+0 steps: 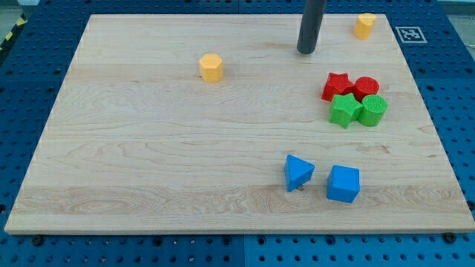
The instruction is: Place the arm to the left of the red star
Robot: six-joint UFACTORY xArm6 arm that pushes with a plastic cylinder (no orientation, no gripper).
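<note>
No gripper, upright rod, my tip (306,52) up-left of red star (338,86), apart.

A big wooden board (163,133) fills most of the view. It is pale and light brown, with long wavy lines running from side to side. Under it sits a blue table (22,81) full of small round holes set in neat rows. The blue shows on every side of the board. Near the view's top right lies a little white square tag (410,34) with a black pattern on it. At the view's top left there is a bit of yellow and black striped tape (9,33). The light is bright and even.
</note>
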